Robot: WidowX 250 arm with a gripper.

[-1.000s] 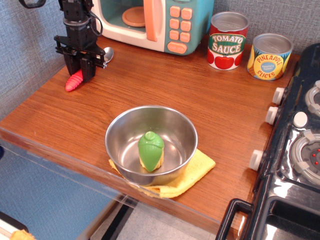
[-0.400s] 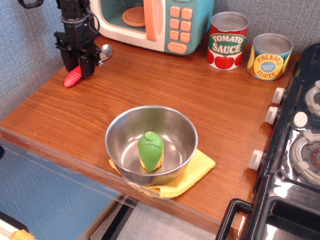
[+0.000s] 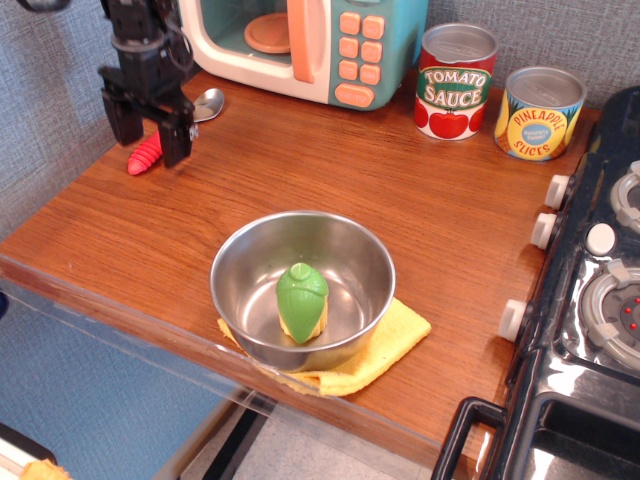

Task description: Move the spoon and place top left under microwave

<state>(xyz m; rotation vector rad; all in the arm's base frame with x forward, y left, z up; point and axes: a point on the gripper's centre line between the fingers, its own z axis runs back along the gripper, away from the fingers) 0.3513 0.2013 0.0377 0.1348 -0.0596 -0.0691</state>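
Observation:
The spoon lies on the wooden counter at the far left, in front of the microwave (image 3: 320, 45). Its ribbed red handle (image 3: 144, 156) points toward the front left and its silver bowl (image 3: 208, 103) toward the microwave. My gripper (image 3: 148, 128) hovers just above the spoon's middle. Its two black fingers (image 3: 176, 140) are spread apart, one on each side of the spoon, and hold nothing. The fingers hide the middle of the spoon.
A steel bowl (image 3: 340, 262) with a green and yellow toy (image 3: 301, 298) stands on a yellow cloth (image 3: 395, 340) near the front edge. A tomato sauce can (image 3: 455, 82) and a pineapple can (image 3: 539, 113) stand at the back right. A toy stove (image 3: 590, 300) fills the right side.
My gripper has opened, let go of the spoon and risen a little. The spoon has shifted slightly left and back and now lies on the counter.

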